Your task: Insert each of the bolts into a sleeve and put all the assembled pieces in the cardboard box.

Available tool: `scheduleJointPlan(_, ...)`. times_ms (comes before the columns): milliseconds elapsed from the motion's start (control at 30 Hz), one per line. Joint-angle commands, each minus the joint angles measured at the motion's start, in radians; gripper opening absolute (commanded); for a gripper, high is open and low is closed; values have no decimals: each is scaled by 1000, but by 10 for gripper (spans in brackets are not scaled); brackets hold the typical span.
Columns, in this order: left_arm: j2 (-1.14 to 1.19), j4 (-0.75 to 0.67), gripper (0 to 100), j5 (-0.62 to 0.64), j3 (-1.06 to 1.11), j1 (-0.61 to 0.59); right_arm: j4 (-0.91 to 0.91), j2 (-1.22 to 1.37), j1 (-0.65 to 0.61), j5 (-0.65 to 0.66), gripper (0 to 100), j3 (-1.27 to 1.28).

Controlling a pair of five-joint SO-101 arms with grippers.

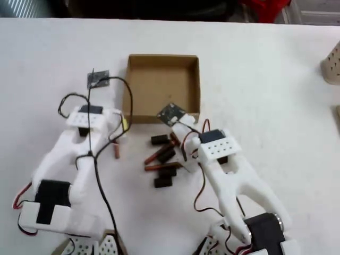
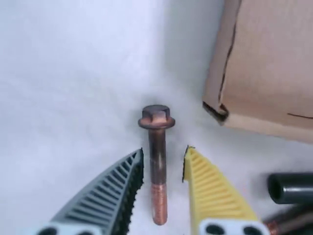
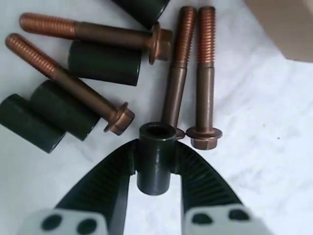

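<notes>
One bolt (image 2: 157,156) between left jaws, spread apart, not gripping | right jaws clamped on sleeve (image 3: 156,161)

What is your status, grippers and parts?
Left gripper open, fingers astride a bolt. Right gripper shut on a sleeve, spare bolts and spare sleeves close beside. Cardboard box holds nothing yet.

we find the cardboard box (image 1: 162,90) on the surface (image 1: 265,79); bolts (image 3: 203,73) and sleeves (image 3: 105,62) lie clustered just before it, and one lone bolt (image 2: 157,161) lies left of them, near the box's corner.
</notes>
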Motion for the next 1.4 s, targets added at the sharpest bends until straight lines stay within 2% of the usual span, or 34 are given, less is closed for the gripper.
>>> scheduleJointPlan(0, -44, -52, 151, -11, 3, -25, -15, -5, -2, 11, 19, -2)
scheduleJointPlan(400, 143, 11, 146, -3, -164, -31, -13, -5, -2, 5, 19, 0)
scheduleJointPlan(567, 174, 9, 14, -9, -195, 19, -15, -5, -2, 3, 19, 0)
scheduleJointPlan(867, 177, 6, 21, -11, -193, 19, -10, -13, -2, 0, 19, 2)
scheduleJointPlan(1167, 177, -18, 21, -11, -190, -1, -67, -297, -19, -140, 18, 132)
scheduleJointPlan(1367, 179, -20, 21, -11, -189, -1, -87, -407, -19, -318, 18, 160)
